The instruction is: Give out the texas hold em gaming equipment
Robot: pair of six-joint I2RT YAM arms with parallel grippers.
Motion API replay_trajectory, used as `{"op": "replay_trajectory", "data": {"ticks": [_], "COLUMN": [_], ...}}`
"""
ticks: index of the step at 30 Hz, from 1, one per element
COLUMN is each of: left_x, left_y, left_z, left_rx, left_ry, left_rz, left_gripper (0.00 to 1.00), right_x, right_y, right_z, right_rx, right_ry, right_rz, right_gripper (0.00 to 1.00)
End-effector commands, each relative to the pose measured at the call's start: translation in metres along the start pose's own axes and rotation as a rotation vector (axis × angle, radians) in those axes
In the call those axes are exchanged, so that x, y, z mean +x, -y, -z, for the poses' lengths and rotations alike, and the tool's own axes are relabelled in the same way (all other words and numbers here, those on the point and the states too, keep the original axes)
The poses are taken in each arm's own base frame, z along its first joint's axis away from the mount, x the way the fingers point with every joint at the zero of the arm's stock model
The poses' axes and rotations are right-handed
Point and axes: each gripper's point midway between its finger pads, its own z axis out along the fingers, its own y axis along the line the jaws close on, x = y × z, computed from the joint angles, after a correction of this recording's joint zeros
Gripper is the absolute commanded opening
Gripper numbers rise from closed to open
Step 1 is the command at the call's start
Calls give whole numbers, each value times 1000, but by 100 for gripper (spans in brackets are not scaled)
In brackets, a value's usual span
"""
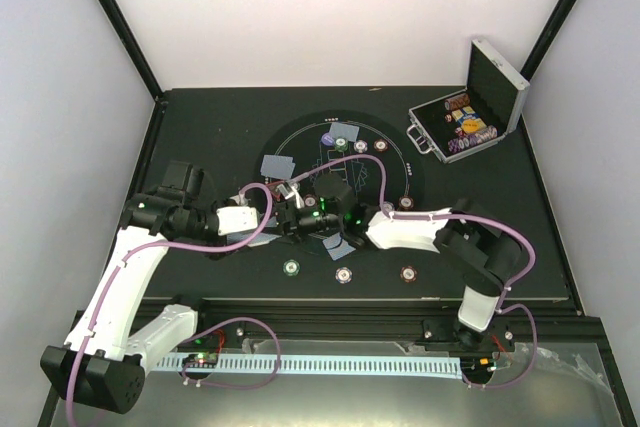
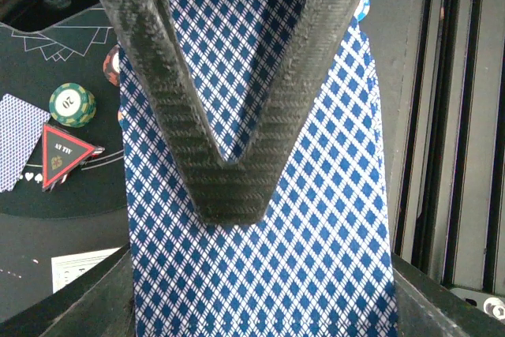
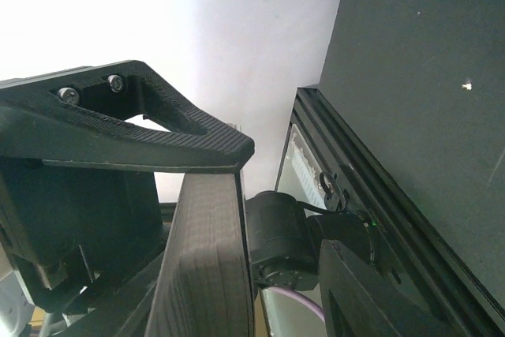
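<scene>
In the left wrist view my left gripper point(image 2: 237, 226) is shut on a deck of blue-diamond-backed cards point(image 2: 260, 266), which hides its lower finger. Beside it on the mat lie a green chip point(image 2: 72, 104), a red triangle marker point(image 2: 67, 154) and a face-down card point(image 2: 20, 140). From above, the left gripper point(image 1: 290, 209) and right gripper point(image 1: 326, 209) meet over the near left part of the mat. The right wrist view shows the right gripper's upper finger point(image 3: 134, 128) against a grey ribbed slab point(image 3: 205, 266). I cannot tell what the slab is, nor how the jaws stand.
The round black mat point(image 1: 400, 162) carries face-down cards point(image 1: 278, 164), a purple disc point(image 1: 326, 139) and chips point(image 1: 361, 147) at its far side. Three chips point(image 1: 343, 275) lie along the near side. An open silver case point(image 1: 498, 87) with chips stands at the back right.
</scene>
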Motion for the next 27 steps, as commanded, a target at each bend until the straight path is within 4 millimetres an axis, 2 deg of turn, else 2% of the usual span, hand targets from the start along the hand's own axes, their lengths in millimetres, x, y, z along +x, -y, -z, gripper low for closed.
{"op": "replay_trajectory", "data": {"ticks": [1,7,12,18,23,27], "left_x": [-20,-12,-9,-9,-6,-7], "left_y": [-4,-5,-5,-6,-5,-5], "left_z": [14,8,5,3,2,2], "left_rx": [-38,-48,-49,-47,-49,-48], "left_ry": [72,52,47,47,40,42], "left_rz": [-52,-57,-54,-51,-52,-50], "left_gripper": [2,2,1,2,2,2], "right_x": [1,-1,0,4,5,7], "right_y": [31,5,-19,-30,-30,-22], "right_z": [11,16,27,34,46,50], "right_rx": [100,62,36,19,54,108], "right_ry": [12,16,18,15,28,29], "right_rz": [-57,-19,30,38,46,50], "right_gripper": [45,46,55,57,49,34]}}
